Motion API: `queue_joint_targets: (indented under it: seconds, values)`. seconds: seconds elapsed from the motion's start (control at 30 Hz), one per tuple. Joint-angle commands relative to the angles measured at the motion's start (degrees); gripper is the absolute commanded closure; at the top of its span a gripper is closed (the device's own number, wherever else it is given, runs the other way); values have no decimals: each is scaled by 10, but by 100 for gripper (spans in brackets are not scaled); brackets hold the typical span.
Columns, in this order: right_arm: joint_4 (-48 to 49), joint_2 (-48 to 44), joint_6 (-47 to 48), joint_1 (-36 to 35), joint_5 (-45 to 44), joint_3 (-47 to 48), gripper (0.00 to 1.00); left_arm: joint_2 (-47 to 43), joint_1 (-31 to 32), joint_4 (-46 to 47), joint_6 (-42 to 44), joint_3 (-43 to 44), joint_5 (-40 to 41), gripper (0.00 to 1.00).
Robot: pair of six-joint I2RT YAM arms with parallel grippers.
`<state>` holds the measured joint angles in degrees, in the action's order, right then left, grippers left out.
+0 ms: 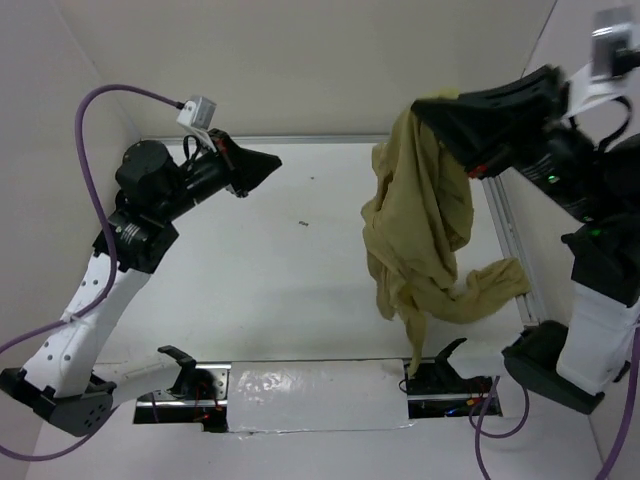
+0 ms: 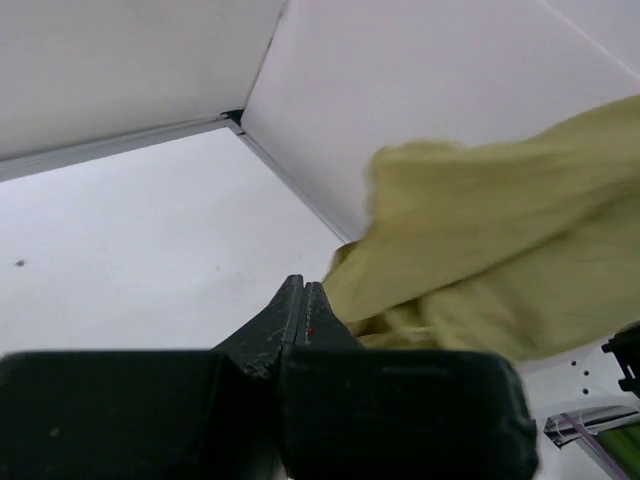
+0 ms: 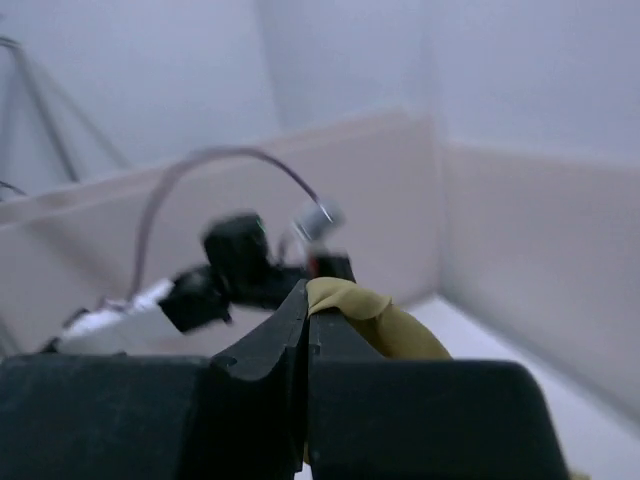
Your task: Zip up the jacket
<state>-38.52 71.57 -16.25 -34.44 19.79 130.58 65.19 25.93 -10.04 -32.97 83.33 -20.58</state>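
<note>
The khaki-tan jacket [image 1: 420, 220] hangs in a bunched column from my right gripper [image 1: 425, 108], raised at the right of the table. Its lower end and one sleeve [image 1: 480, 290] hang above the table near the front right. In the right wrist view my gripper [image 3: 307, 292] is shut on a fold of the jacket [image 3: 350, 300]. My left gripper [image 1: 272, 160] is shut and empty, held above the table's back left, pointing toward the jacket. In the left wrist view its closed tips [image 2: 301, 285] sit apart from the jacket [image 2: 490, 250]. The zipper is hidden.
White walls enclose the table on the left, back and right. A metal rail [image 1: 510, 240] runs along the right edge. Two black parking stands [image 1: 180, 365] [image 1: 440, 365] sit at the near edge by a shiny strip [image 1: 310, 385].
</note>
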Motion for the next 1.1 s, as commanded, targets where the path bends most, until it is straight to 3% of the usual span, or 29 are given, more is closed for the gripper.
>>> queue_joint_targets:
  seconds: [0.0,0.1,0.27,0.37,0.4,0.43,0.47,0.5,0.57,0.6,0.67,0.8,0.93,1.07]
  values:
    - [0,111,-21,-19,131,169,100,-36,1,-61,19,-27,56,100]
    - [112,100,-55,-22,140,87,100,-77,0,-85,26,-48,90,100]
    - [72,73,-61,35,-2,-12,100,-96,-2,-128,28,-80,150,98]
    - [83,34,-59,81,-40,-169,100,-83,-3,-165,13,-99,157,68]
    - [90,25,-60,115,-72,-216,100,-83,-4,-165,6,-112,157,44]
    - [113,10,-61,134,-89,-306,100,-81,-3,-166,0,-140,160,33]
    - [122,9,-56,171,-98,-346,100,-81,-4,-167,-11,-151,164,9]
    - [128,11,-48,189,-80,-383,97,-80,-5,-167,-15,-176,167,1]
    - [109,46,-34,212,-61,-447,69,-75,-7,-167,-17,-195,168,1]
    - [97,59,-19,219,-65,-460,37,-73,-7,-164,-14,-208,164,1]
    - [86,88,-16,217,-94,-502,0,-62,-8,-161,-2,-219,150,1]
    - [86,66,-42,198,-171,-605,0,-38,-11,-172,-12,-252,136,1]
    - [74,-46,-105,145,-268,-733,0,-9,-17,-189,-27,-280,130,1]
    - [61,-145,-128,85,-257,-844,0,1,-13,-127,2,-339,56,1]
